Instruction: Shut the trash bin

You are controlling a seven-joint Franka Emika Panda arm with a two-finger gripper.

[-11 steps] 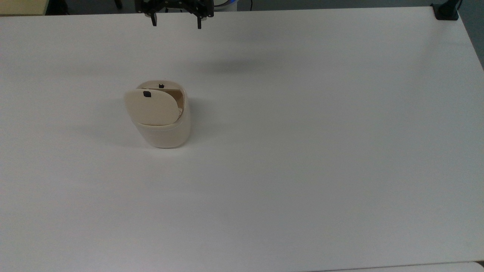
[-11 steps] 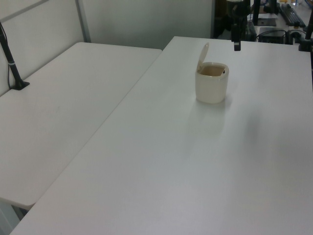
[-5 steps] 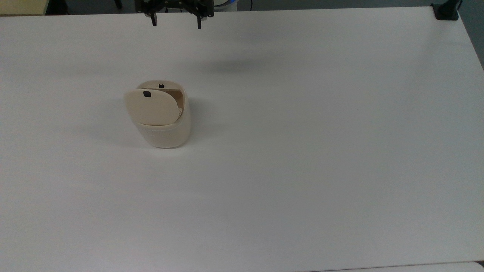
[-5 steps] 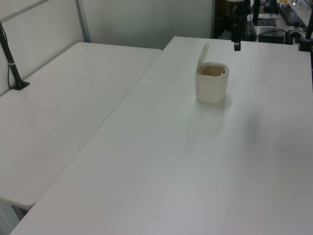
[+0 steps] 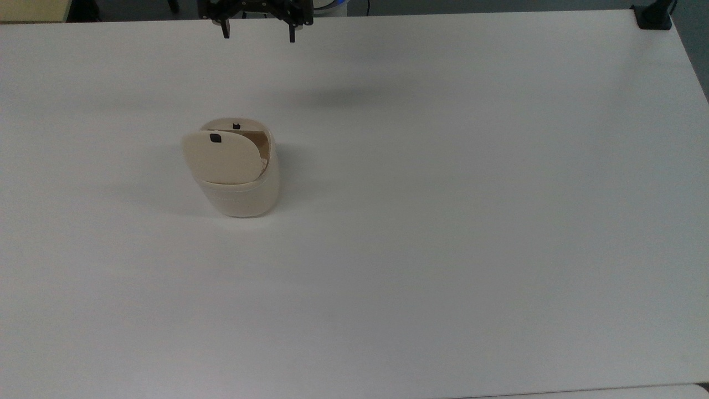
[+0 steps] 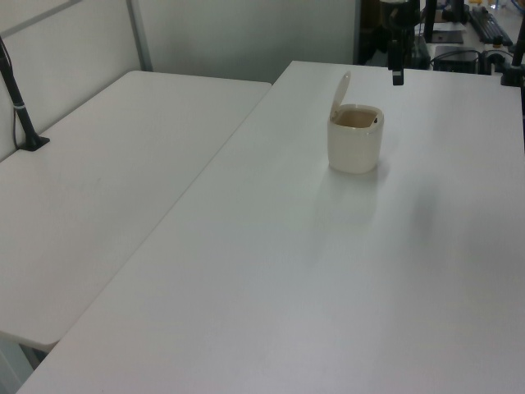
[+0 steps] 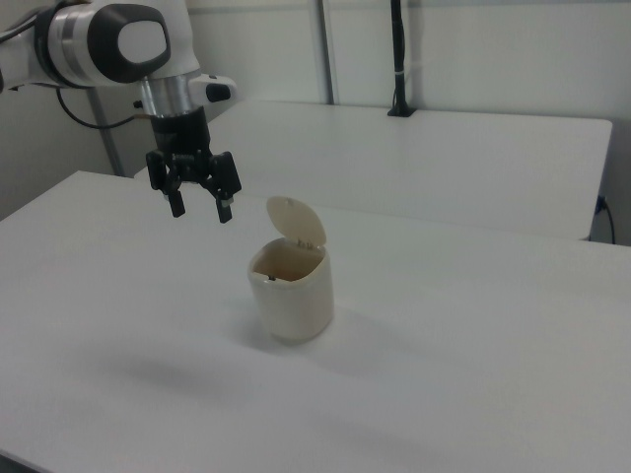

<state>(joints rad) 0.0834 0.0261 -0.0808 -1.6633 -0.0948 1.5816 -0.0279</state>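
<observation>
The trash bin (image 5: 243,194) (image 6: 354,146) (image 7: 294,301) is a small cream-beige container standing on the white table, left of middle in the top view. Its hinged lid (image 5: 221,158) (image 7: 296,223) stands raised, with a small black square mark near its upper edge, and the bin's mouth is uncovered. My gripper (image 5: 257,34) (image 7: 201,209) hangs open in the air above the table's far edge, apart from the bin and holding nothing. In the right view it is up and to the left of the bin. In the left view one finger (image 6: 397,74) shows above and right of the bin.
The white table (image 5: 443,221) stretches wide around the bin. A second white table (image 6: 98,189) stands beside it in the left view. A black clamp (image 5: 653,16) sits at the table's far right corner in the top view.
</observation>
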